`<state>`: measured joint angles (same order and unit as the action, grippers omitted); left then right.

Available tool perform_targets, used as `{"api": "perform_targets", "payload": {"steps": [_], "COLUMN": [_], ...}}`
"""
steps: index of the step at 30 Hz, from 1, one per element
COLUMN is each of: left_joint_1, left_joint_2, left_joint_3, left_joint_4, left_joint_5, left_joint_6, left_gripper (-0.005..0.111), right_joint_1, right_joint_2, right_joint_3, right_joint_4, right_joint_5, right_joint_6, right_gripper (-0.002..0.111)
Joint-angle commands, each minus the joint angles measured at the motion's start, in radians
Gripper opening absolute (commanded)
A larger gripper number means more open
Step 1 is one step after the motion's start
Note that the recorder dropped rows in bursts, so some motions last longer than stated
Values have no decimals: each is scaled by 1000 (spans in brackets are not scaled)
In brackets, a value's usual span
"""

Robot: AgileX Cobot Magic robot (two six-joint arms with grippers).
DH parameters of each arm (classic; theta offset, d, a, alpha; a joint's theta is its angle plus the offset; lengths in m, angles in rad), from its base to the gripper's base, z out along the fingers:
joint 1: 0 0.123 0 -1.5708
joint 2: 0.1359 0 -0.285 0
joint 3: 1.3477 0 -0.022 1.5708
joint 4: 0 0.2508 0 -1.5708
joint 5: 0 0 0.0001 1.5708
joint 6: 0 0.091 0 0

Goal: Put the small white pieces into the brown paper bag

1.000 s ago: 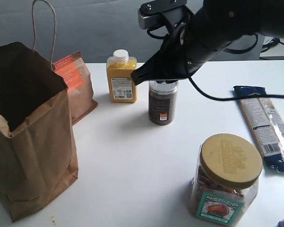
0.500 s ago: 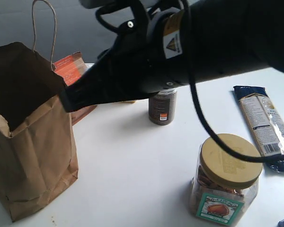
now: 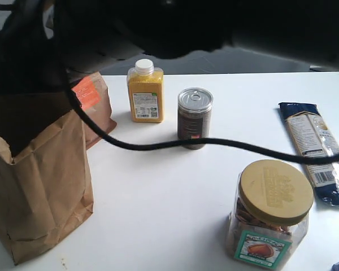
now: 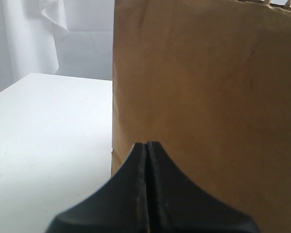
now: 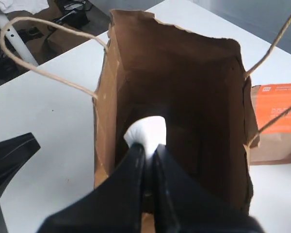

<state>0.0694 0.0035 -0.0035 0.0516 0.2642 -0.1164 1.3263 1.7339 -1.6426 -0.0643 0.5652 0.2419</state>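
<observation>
Right gripper [image 5: 146, 151] poised over the brown paper bag [image 5: 218, 82], 1 small white piece [image 5: 146, 130] pinched at its tips.
Held above the open mouth so a release should drop it inside — the left gripper [image 4: 146, 149], clenched on nothing, sits beside the bag's wall. Label print on pouch [image 3: 99, 107], bottle [image 3: 145, 90] and jar [image 3: 268, 226] is unreadable.

One each: brown paper bag [image 3: 39, 186], orange-labelled pouch [image 3: 96, 110], yellow bottle [image 3: 145, 93], pull-tab can [image 3: 194, 121], tan-lidded jar [image 3: 271, 217], long blue packet [image 3: 319, 152], small white piece [image 5: 146, 131].
</observation>
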Motion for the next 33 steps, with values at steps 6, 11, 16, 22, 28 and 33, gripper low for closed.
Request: {"api": "perform_targets", "payload": {"steps": [6, 11, 16, 22, 28, 33], "left_joint_1": [-4, -4, -4, -4, -4, -4], "left_joint_2": [-3, -3, -3, -3, -3, -3], "left_joint_3": [4, 4, 4, 4, 4, 4], "left_joint_4": [-8, -8, -8, -8, -8, -8], "left_joint_5": [-3, -3, -3, -3, -3, -3], "left_joint_6": [-4, -4, -4, -4, -4, -4], "left_gripper": [0, 0, 0, 0, 0, 0], "right_joint_1": [-3, -15, -21, -15, -8, -37], "right_joint_2": [124, 124, 124, 103, 36, -56], "right_joint_3": [-152, -150, -150, -150, -94, 29], "right_joint_4": [5, -12, -21, -95, -221, -227], "right_joint_5": [75, 75, 99, 138, 192, 162], "right_joint_6": [-5, 19, 28, 100, 215, 233], "right_gripper": [47, 61, 61, 56, 23, 2]}}
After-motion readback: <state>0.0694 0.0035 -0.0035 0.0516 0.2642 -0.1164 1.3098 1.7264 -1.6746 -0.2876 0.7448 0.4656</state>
